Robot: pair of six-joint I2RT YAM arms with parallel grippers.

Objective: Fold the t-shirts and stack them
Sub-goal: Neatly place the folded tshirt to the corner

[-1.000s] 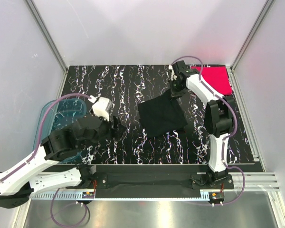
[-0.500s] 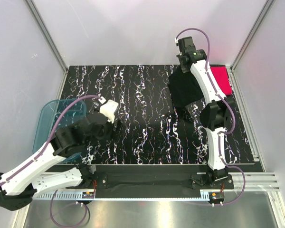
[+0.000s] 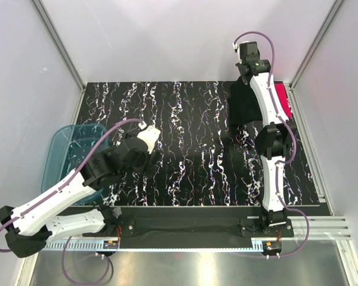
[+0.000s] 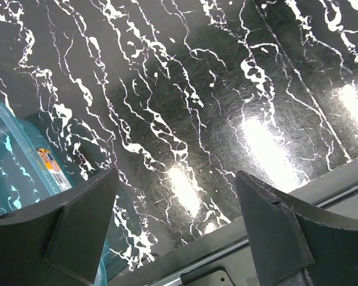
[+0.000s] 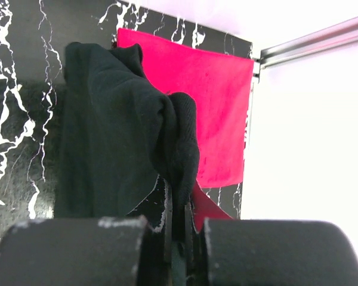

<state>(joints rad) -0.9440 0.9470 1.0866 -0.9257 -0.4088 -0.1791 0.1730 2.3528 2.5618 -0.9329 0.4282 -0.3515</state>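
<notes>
My right gripper (image 5: 180, 205) is shut on a bunched edge of the folded black t-shirt (image 5: 113, 143). The shirt hangs from it over the near-left part of the pink-red t-shirt (image 5: 212, 95). From above, the right gripper (image 3: 250, 70) is raised at the far right corner, the black t-shirt (image 3: 244, 106) draping below it, and the pink-red t-shirt (image 3: 281, 98) shows only as a strip behind the arm. My left gripper (image 4: 176, 232) is open and empty over the bare mat, seen from above (image 3: 150, 162) at the left centre.
A translucent blue tub (image 3: 71, 152) stands at the mat's left edge and shows in the left wrist view (image 4: 18, 173). The black marbled mat (image 3: 191, 149) covers the table. Metal frame posts and white walls close in the back and sides.
My right gripper has lifted the black shirt off the mat's middle and carried it back and right over the pink-red shirt. My left arm has swung a little right and forward.
</notes>
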